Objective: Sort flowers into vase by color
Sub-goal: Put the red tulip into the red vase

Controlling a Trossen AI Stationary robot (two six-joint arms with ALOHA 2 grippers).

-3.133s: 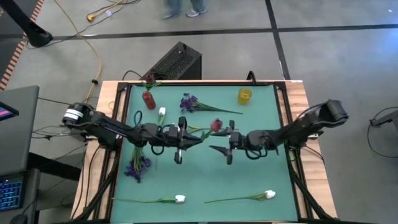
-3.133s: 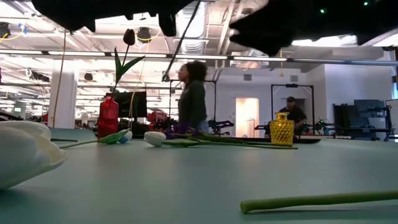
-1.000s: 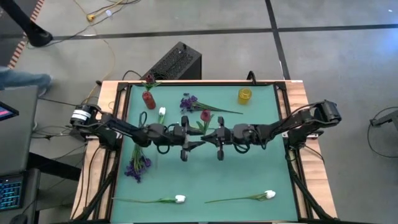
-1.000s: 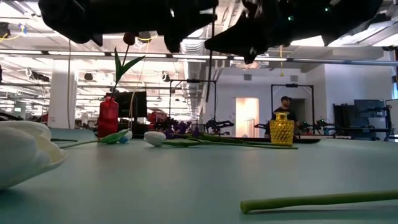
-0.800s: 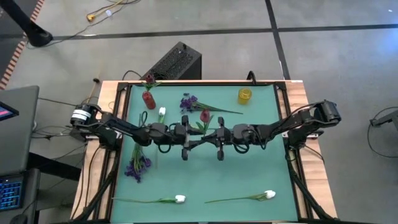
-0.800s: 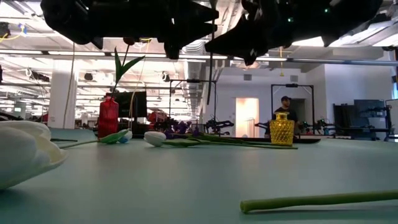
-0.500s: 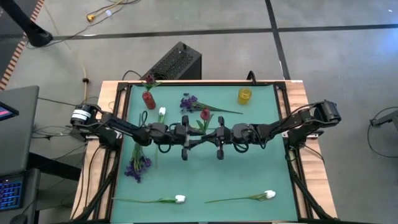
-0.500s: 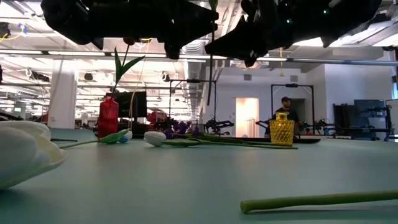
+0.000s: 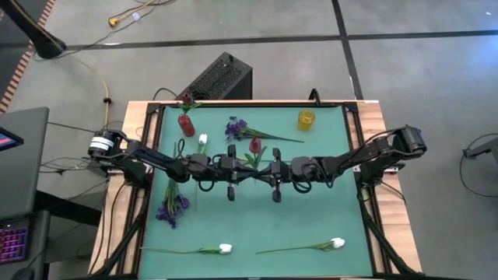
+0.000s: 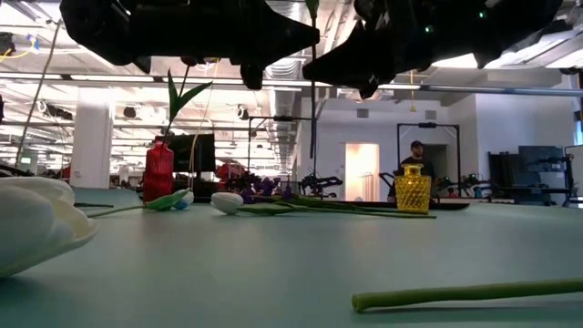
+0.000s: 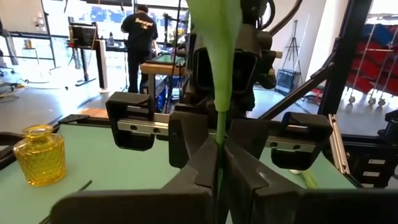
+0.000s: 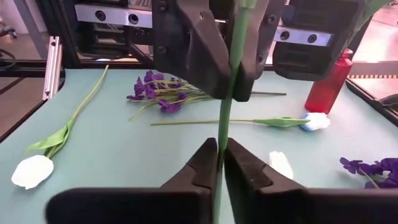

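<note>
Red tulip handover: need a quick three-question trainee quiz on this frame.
1. True or false: the left gripper is shut on the red tulip's stem.
2. Which vase holds a flower? A) red vase B) yellow vase C) both
3. How many white tulips lie on the mat?

Key: 1 true; 2 A; 3 four.
</note>
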